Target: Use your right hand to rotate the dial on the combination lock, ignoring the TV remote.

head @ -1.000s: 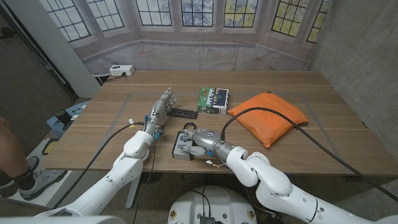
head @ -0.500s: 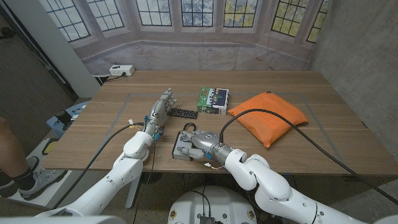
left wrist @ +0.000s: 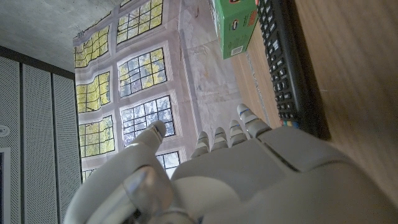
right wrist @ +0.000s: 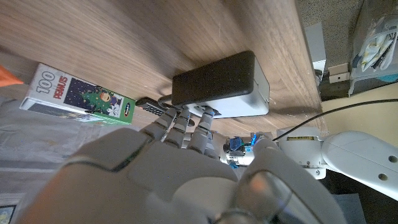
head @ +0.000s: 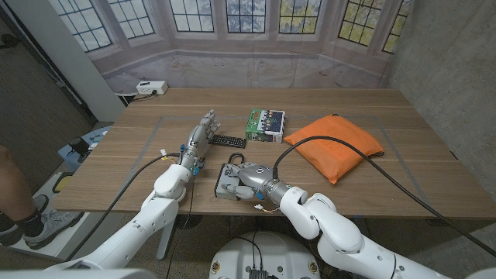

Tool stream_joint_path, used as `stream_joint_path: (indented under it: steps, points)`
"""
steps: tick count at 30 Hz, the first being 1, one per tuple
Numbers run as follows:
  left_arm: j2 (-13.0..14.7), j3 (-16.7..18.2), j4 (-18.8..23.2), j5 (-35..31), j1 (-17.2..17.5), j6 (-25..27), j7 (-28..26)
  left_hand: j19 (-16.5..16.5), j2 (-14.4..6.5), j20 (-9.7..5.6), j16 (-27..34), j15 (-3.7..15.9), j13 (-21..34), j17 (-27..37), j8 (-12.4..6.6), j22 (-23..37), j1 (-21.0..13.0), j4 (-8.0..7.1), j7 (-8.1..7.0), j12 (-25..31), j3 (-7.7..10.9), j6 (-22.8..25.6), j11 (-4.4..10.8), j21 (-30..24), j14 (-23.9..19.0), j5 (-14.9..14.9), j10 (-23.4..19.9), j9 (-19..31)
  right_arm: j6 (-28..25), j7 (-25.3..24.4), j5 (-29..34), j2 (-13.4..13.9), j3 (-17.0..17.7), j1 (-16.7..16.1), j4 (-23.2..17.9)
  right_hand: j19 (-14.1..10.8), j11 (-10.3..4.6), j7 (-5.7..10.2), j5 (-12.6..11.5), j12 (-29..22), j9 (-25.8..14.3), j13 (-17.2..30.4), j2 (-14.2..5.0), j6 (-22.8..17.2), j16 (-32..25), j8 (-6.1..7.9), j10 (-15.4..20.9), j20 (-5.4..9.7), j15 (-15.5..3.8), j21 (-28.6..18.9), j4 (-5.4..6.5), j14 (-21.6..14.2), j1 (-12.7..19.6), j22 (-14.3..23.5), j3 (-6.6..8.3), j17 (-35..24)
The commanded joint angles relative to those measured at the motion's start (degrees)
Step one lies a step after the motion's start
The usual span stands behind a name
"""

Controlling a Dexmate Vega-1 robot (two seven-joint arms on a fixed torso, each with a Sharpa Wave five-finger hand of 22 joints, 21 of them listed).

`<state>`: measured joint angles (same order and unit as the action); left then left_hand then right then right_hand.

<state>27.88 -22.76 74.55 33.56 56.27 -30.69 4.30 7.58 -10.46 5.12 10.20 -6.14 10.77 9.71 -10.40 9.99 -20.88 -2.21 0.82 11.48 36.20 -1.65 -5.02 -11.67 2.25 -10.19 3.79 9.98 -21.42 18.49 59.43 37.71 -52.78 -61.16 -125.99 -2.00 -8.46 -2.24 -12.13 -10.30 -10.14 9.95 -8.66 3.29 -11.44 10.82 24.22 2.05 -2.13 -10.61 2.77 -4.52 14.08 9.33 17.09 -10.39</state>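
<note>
The combination lock (head: 226,186) is a grey box with a black face (right wrist: 217,78), lying near the table's front edge. My right hand (head: 248,177) lies over its right part. Its fingers (right wrist: 186,124) stretch out left across the lock, with the thumb (right wrist: 267,180) held apart. The dial is hidden under the hand. The black TV remote (head: 229,141) (left wrist: 283,62) lies farther back. My left hand (head: 203,132) (left wrist: 236,174) stands just left of the remote, fingers straight and holding nothing.
A green puzzle box (head: 266,124) (right wrist: 81,93) sits behind the remote, and an orange bag (head: 335,143) lies to the right with a black cable across it. A white power strip (head: 151,87) is at the far left corner. A person's leg (head: 15,194) is at the left edge.
My right hand and forearm have crept slightly left over the lock. The left hand, remote and lock have not moved.
</note>
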Motion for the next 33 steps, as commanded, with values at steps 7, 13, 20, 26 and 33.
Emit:
stream_joint_path:
  steps: [7,13,20,26,33]
  points:
    - [-0.28,-0.5,-0.49,-0.22,-0.68,0.7,0.13,0.33,-0.18,-0.12,0.23,-0.18,0.25,0.16,-0.14,0.23,-0.53,-0.02,-0.16,0.33,0.31,-0.24,-0.49,0.0,-0.22,-0.12,0.06,0.34,1.17,-0.37,0.47,0.16,2.07,-0.55,-1.44,-0.71,-2.06,0.63,-0.2,-0.45,-0.09,0.35,0.23,-0.57,-0.05,0.38,3.32,4.3,-1.95,-0.33,-0.7,-0.94,1.19,0.19,0.55,-0.13]
    - [-0.45,-0.68,-0.97,-0.35,-1.23,0.91,0.2,0.33,-0.19,-0.13,0.23,-0.18,0.25,0.18,-0.15,0.23,-0.52,-0.04,-0.18,0.33,0.31,-0.21,-0.49,0.01,-0.23,-0.12,0.07,0.34,1.58,-0.61,-0.02,0.06,2.48,-0.51,-1.28,-0.9,-1.83,0.76,-0.16,-0.47,-0.09,0.36,0.26,-0.81,-0.14,0.43,3.51,4.33,-2.17,-0.35,-0.9,-1.27,1.37,0.19,0.73,-0.14]
    - [-0.83,-0.92,-1.73,-0.32,-1.77,1.04,0.4,0.32,-0.18,-0.12,0.23,-0.18,0.25,0.18,-0.14,0.23,-0.53,-0.04,-0.17,0.33,0.32,-0.23,-0.49,0.02,-0.23,-0.12,0.07,0.34,1.98,-0.84,-0.44,-0.16,2.82,-0.15,-1.07,-1.13,-1.69,0.88,-0.11,-0.47,-0.1,0.38,0.32,-1.0,-0.16,0.46,3.64,4.3,-2.21,-0.39,-1.04,-1.41,1.47,0.19,0.87,-0.16]
    - [-1.01,-1.01,-2.13,-0.37,-2.04,1.09,0.37,0.31,-0.17,-0.09,0.23,-0.19,0.25,0.18,-0.15,0.23,-0.51,-0.05,-0.17,0.33,0.31,-0.22,-0.53,0.03,-0.24,-0.11,0.08,0.34,2.24,-0.96,-1.0,0.02,3.27,0.04,-1.17,-1.26,-1.64,0.91,-0.06,-0.49,-0.1,0.39,0.33,-1.28,-0.21,0.52,3.84,4.29,-2.27,-0.38,-1.14,-1.62,1.53,0.19,1.01,-0.19]
    - [-1.13,-1.12,-2.35,-0.42,-2.24,1.19,0.36,0.31,-0.18,-0.1,0.22,-0.2,0.25,0.18,-0.14,0.23,-0.54,-0.04,-0.14,0.34,0.33,-0.23,-0.47,0.04,-0.23,-0.12,0.05,0.34,2.27,-0.99,-1.42,-0.01,3.47,0.09,-1.32,-1.44,-1.46,1.2,0.01,-0.5,-0.11,0.41,0.32,-1.62,-0.26,0.56,4.06,4.31,-2.38,-0.38,-1.23,-1.85,1.57,0.19,1.18,-0.24]
